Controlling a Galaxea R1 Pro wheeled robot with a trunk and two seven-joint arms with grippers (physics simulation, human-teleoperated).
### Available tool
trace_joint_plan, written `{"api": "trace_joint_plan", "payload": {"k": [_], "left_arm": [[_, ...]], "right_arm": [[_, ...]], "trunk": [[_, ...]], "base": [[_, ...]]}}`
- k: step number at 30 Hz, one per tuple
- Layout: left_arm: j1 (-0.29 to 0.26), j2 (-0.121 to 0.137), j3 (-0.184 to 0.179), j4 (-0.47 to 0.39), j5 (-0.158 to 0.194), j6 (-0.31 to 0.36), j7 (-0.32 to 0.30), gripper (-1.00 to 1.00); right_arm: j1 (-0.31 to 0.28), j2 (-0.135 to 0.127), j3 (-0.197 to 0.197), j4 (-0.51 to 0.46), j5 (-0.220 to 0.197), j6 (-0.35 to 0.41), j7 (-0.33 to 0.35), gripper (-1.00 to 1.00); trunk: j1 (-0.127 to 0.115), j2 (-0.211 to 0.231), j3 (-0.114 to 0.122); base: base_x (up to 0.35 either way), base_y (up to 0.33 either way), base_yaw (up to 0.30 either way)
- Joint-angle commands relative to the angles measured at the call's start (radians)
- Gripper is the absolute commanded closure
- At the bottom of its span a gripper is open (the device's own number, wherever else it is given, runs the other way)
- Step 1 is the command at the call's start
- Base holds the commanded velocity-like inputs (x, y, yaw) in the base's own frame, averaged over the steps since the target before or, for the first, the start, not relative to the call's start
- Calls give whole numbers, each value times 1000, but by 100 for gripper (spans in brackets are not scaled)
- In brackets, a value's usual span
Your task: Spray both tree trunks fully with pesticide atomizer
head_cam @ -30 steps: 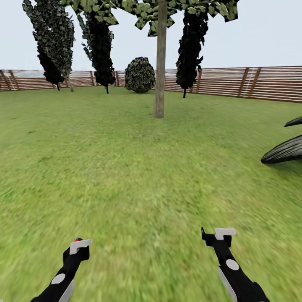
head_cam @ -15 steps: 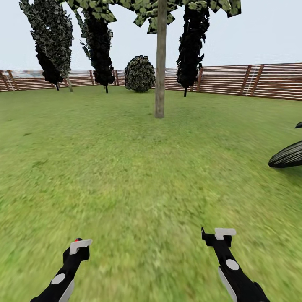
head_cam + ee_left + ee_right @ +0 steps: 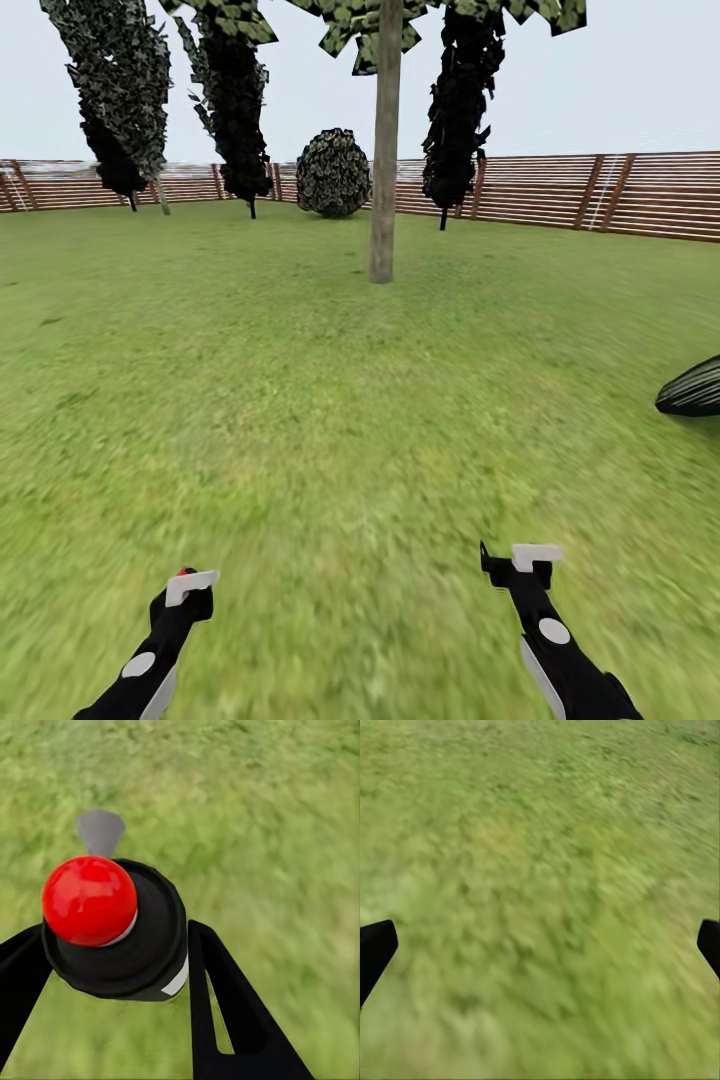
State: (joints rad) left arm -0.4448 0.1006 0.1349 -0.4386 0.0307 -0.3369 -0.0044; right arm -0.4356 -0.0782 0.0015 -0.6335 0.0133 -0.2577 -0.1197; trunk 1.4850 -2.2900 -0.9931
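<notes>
Left end effector (image 3: 112, 945) is clamped on the pesticide atomizer (image 3: 120, 937): black round body, red ball top, grey nozzle, fingers tight on both sides. In the head view only a red speck of it shows at the left end effector, low over the grass floor (image 3: 330, 420). Right end effector (image 3: 520, 562) is wide open and holds nothing; fingertips sit at the far edges of its wrist view. Bare grey-tan tree trunk (image 3: 383, 150) stands straight ahead, well apart from both arms. Slat fence (image 3: 600, 195) and a round bush (image 3: 333, 173) lie behind it.

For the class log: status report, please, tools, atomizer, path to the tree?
Left tool shut on atomizer. Right tool open. Tree trunk ahead across lawn.
</notes>
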Motion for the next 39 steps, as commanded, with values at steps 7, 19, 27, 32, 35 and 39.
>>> {"api": "trace_joint_plan", "payload": {"k": [7, 19, 27, 32, 35, 39], "left_arm": [[0, 0, 0, 0, 0, 0, 0, 100], [0, -1, 0, 0, 0, 0, 0, 100], [0, 0, -1, 0, 0, 0, 0, 100], [0, -1, 0, 0, 0, 0, 0, 100], [0, -1, 0, 0, 0, -1, 0, 100], [0, -1, 0, 0, 0, 0, 0, 100]], "right_arm": [[0, 0, 0, 0, -1, 0, 0, -100], [0, 0, 0, 0, -1, 0, 0, -100], [0, 0, 0, 0, -1, 0, 0, -100], [0, 0, 0, 0, -1, 0, 0, -100], [0, 0, 0, 0, -1, 0, 0, -100], [0, 0, 0, 0, -1, 0, 0, -100]], "trunk": [[0, 0, 0], [0, 0, 0], [0, 0, 0], [0, 0, 0], [0, 0, 0], [0, 0, 0]], "base": [[338, 0, 0], [338, 0, 0], [338, 0, 0], [338, 0, 0], [338, 0, 0], [338, 0, 0]]}}
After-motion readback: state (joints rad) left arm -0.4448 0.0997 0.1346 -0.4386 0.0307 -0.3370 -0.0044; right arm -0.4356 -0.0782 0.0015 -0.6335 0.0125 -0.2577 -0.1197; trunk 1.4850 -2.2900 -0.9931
